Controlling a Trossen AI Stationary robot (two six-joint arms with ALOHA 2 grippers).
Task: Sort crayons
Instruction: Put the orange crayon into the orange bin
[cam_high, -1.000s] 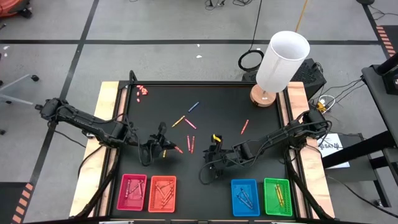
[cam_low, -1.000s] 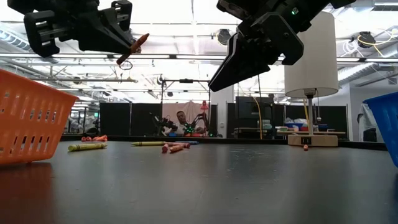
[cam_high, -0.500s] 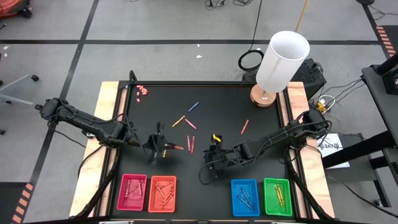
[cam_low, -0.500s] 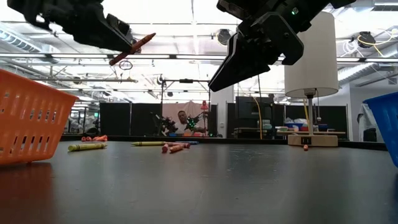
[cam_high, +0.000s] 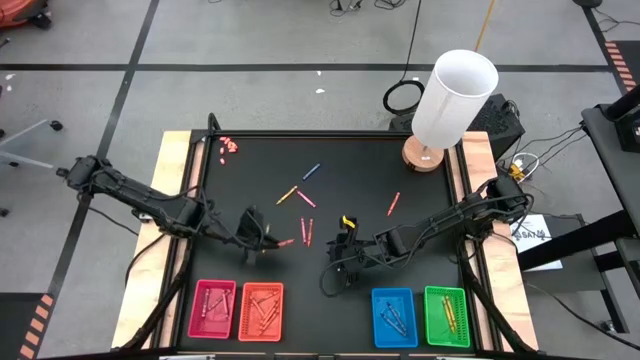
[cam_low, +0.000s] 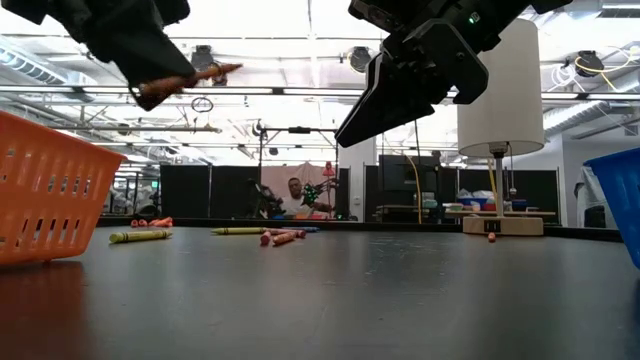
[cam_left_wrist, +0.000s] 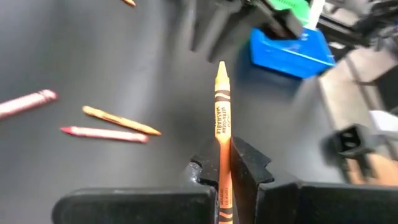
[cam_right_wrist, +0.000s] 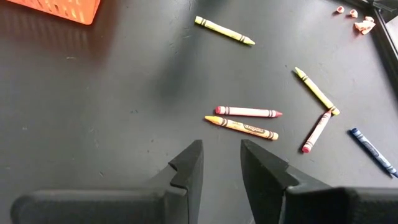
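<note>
Crayons lie scattered over the black table (cam_high: 400, 160), among them a blue crayon (cam_high: 312, 171) and a red crayon (cam_high: 394, 204) near the white lamp (cam_high: 452, 98). The left gripper (cam_left_wrist: 222, 180) hangs above the table near the orange tray (cam_high: 261, 311), fingers clamped on an orange crayon (cam_left_wrist: 221, 118) that juts forward past them. The right gripper (cam_right_wrist: 219, 165) hovers over the table's middle beside the blue tray (cam_high: 394, 317), fingers slightly apart and holding nothing. More crayons fill the pink tray (cam_high: 213, 308) and green tray (cam_high: 446, 315)
</note>
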